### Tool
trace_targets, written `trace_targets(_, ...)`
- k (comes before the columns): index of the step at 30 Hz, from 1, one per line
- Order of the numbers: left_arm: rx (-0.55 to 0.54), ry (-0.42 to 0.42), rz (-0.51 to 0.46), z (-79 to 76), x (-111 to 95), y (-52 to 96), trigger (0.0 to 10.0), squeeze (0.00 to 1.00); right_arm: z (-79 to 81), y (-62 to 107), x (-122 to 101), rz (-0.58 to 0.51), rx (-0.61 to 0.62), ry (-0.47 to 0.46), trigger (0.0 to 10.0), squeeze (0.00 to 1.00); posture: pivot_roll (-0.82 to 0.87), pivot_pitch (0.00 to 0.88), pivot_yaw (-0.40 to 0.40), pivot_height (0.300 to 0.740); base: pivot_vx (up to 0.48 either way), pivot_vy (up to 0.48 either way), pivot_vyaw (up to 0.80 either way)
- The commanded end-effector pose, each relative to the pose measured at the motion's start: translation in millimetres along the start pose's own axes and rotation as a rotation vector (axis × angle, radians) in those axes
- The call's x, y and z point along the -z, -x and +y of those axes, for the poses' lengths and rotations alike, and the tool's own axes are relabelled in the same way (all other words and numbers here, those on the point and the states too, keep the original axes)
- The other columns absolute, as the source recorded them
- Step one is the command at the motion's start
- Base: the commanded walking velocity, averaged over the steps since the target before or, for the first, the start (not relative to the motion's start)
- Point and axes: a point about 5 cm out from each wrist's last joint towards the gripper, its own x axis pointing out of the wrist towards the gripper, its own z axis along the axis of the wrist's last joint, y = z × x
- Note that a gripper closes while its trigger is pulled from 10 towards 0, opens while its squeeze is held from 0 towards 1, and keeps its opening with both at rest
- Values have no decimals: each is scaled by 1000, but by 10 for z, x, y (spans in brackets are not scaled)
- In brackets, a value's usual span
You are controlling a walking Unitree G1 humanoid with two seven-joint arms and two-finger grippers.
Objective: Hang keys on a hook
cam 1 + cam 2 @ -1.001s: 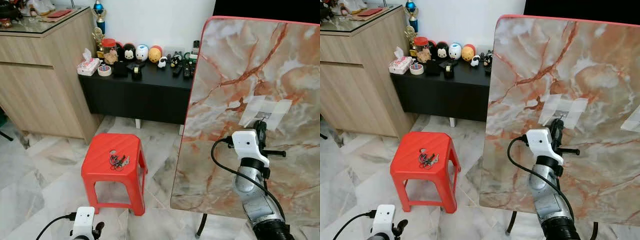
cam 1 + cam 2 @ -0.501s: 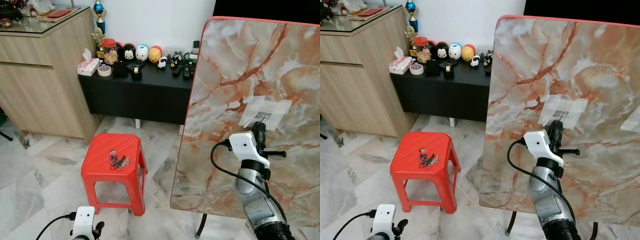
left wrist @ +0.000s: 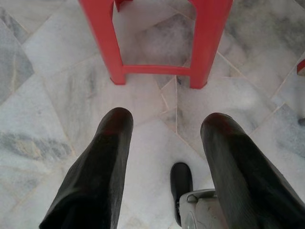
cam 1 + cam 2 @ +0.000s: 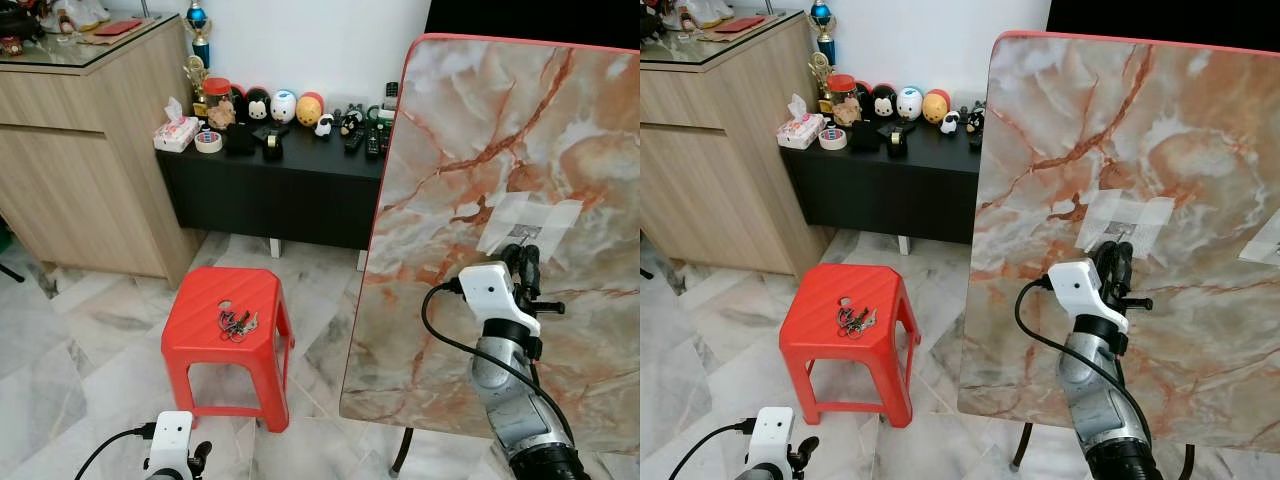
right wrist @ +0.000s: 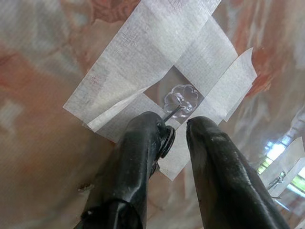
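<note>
The keys [image 4: 237, 322] lay in a small bunch on top of a red stool [image 4: 205, 305], near the middle of its seat, untouched by either arm. The stool stood on the marbled floor [image 4: 70, 350] in front of a low black table [image 4: 290, 165] that carried a row of small toy figures [image 4: 285, 105], a tissue pack [image 4: 176, 132] and a roll of tape [image 4: 209, 140]. A wooden cabinet [image 4: 80, 140] stood to the left of the table.

To the right, a large marble-patterned board [image 4: 470, 130] with a red edge stood upright. On its face, strips of white tape [image 5: 143, 62] crossed over a small clear hook [image 5: 180, 101] with a flower-shaped base. The right pincer [image 5: 177, 132] was raised against the board right at the hook, its fingers [image 5: 143, 152] slightly apart with a narrow gap between them and nothing gripped. The hook's thin metal prong ran down to the tip of one finger and seemed to touch it. In the head views the right arm reached up from the lower right, its white wrist housing just below the taped patch.

The left pincer [image 3: 167, 143] hung low near the floor, released, its two fingers spread wide and empty, pointing at the floor tiles just short of the stool's legs.
</note>
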Motion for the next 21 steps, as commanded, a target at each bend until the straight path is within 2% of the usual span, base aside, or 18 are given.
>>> trace_targets(1,-1,8,5,-24,-3,-6,10000,0,31,29,3,2,-33,-5,10000,0,71,0,-55,740,0,0,0)
trace_targets(8,0,5,8,-19,-8,-9,10000,0,55,39,-15,-2,-50,-30,10000,0,71,0,-55,740,0,0,0)
trace_targets(11,-2,4,12,-10,0,-7,10000,0,54,45,-74,-36,-54,-79,10000,0,71,0,-54,740,0,0,0)
trace_targets(13,-5,3,19,8,18,0,10000,0,58,74,-148,-73,-64,-150,10000,0,70,0,-55,740,0,0,0)
trace_targets(21,-7,4,28,52,53,17,10000,0,20,98,-138,-65,-36,-162,10000,0,69,0,-54,740,0,0,0)
